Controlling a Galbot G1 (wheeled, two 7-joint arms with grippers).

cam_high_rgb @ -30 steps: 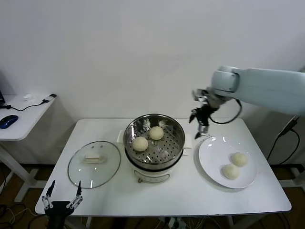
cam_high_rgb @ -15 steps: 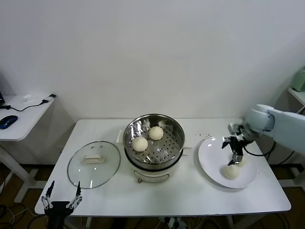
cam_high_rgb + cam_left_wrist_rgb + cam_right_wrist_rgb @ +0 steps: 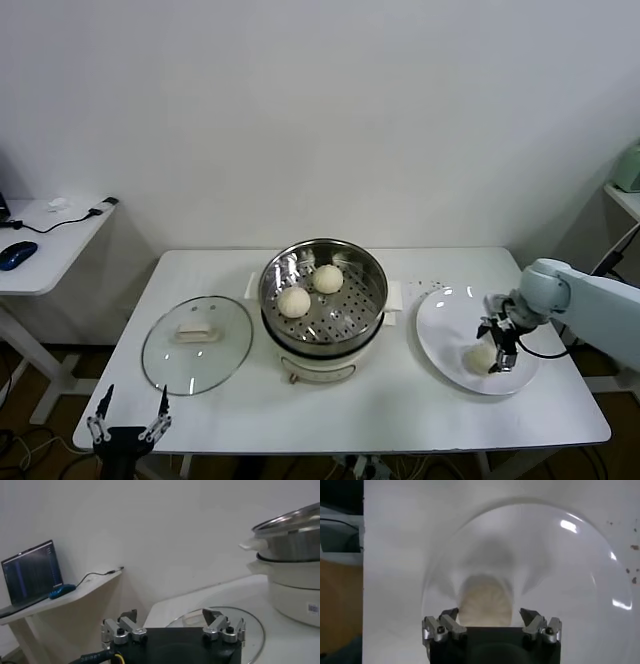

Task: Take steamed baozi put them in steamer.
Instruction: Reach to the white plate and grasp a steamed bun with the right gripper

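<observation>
Right hand (image 3: pixel 497 345) is down over the white plate (image 3: pixel 445 340) on the right side of the worktop (image 3: pixel 400 410), its fingers spread wide to either side of a steamed baozi (image 3: pixel 481 354) without pressing on it; the right wrist view shows that bun (image 3: pixel 485 603) lying on the plate (image 3: pixel 570 580) between the two fingertips (image 3: pixel 448 615), with a gap on each side. Only this one bun can be made out on the plate from the head view, since the hand and forearm cover the spot just behind it. Two more baozi (image 3: pixel 294 301) (image 3: pixel 328 278) lie side by side on the perforated tray inside the steamer (image 3: pixel 372 300), which stands at the middle of the worktop on its cream-white base, just beside the plate. A round glass lid (image 3: pixel 197 343) lies flat on the worktop to the steamer's left, well apart from the plate. Left hand (image 3: pixel 128 425) hangs low at the front left corner of the worktop, fingers wide apart and holding nothing; its wrist view looks across the lid (image 3: pixel 255 630) toward the steamer's side (image 3: pixel 292 580). A side table (image 3: pixel 40 250) with a blue mouse (image 3: pixel 18 254) stands farther left.
</observation>
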